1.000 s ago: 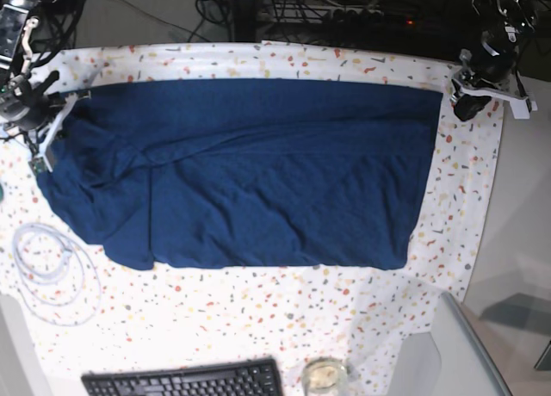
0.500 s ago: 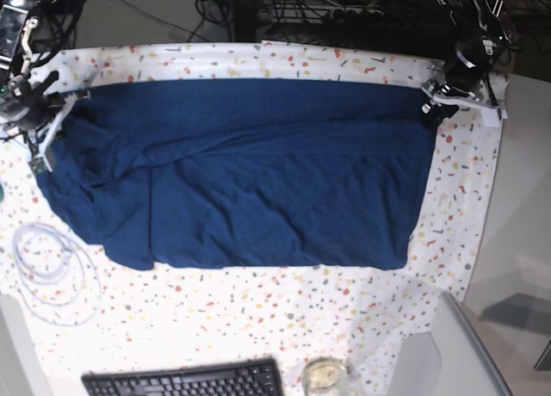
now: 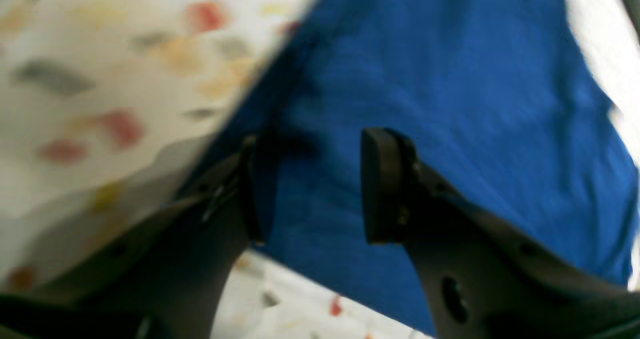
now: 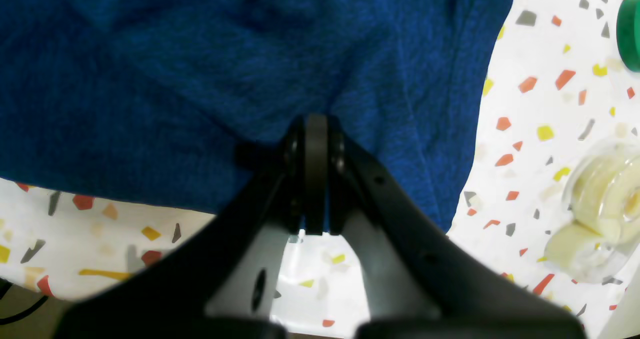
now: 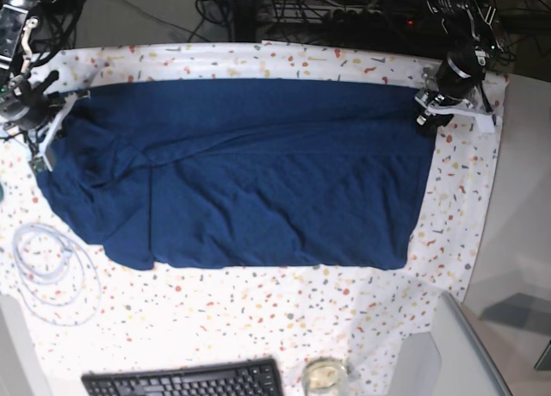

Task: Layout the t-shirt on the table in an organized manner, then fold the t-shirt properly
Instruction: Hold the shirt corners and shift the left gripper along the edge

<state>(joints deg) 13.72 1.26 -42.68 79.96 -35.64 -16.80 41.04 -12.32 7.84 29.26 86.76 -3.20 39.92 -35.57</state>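
Observation:
The dark navy t-shirt lies spread as a wide, wrinkled rectangle on the speckled white table. My right gripper is at the shirt's left end. In the right wrist view it is shut, with the t-shirt pinched between its fingers near the cloth's edge. My left gripper hovers at the shirt's far right corner. In the left wrist view it stands open, one finger at the hem and the other over the blue fabric, with nothing clamped.
A coiled white cable lies at the front left. A black keyboard and a small glass sit at the front edge. A tape roll and a green object are beside the shirt's left end.
My left arm has edged inward and down at the shirt's far right corner. The right arm and the shirt have stayed put.

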